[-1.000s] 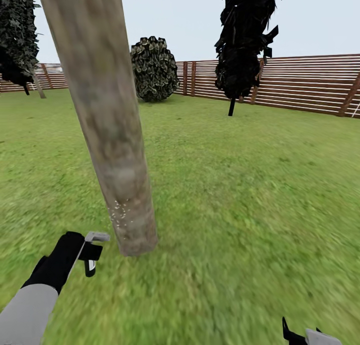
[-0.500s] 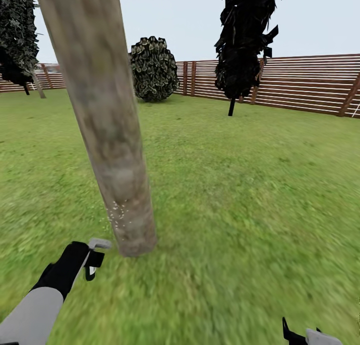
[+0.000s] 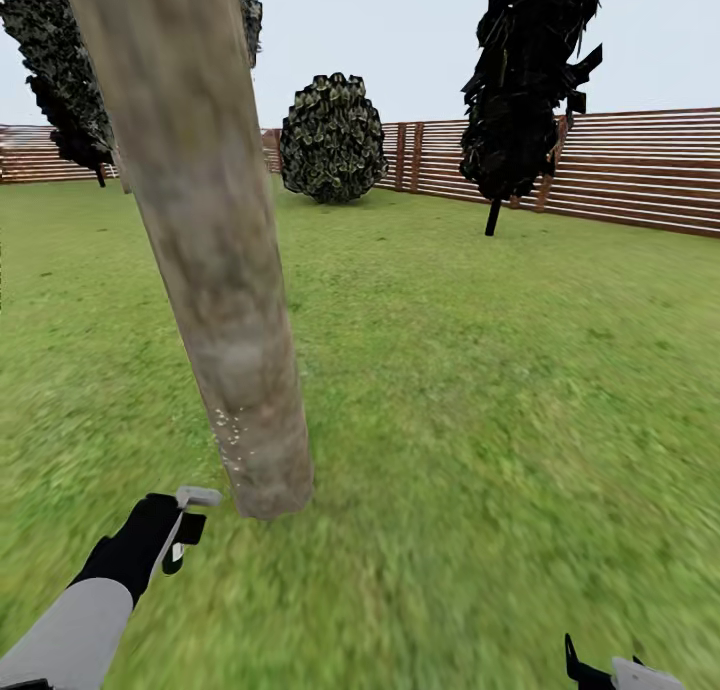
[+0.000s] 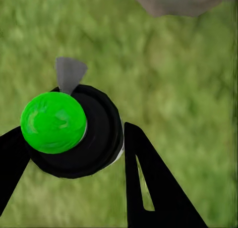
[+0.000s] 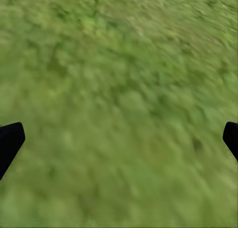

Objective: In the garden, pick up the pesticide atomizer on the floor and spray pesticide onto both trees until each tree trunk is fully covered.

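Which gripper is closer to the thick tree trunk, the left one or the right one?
Left. The left gripper, holding the sprayer, sits just beside the base of the tree trunk. The right gripper is far off across the grass.

Grass lawn bears tree trunk and bush.
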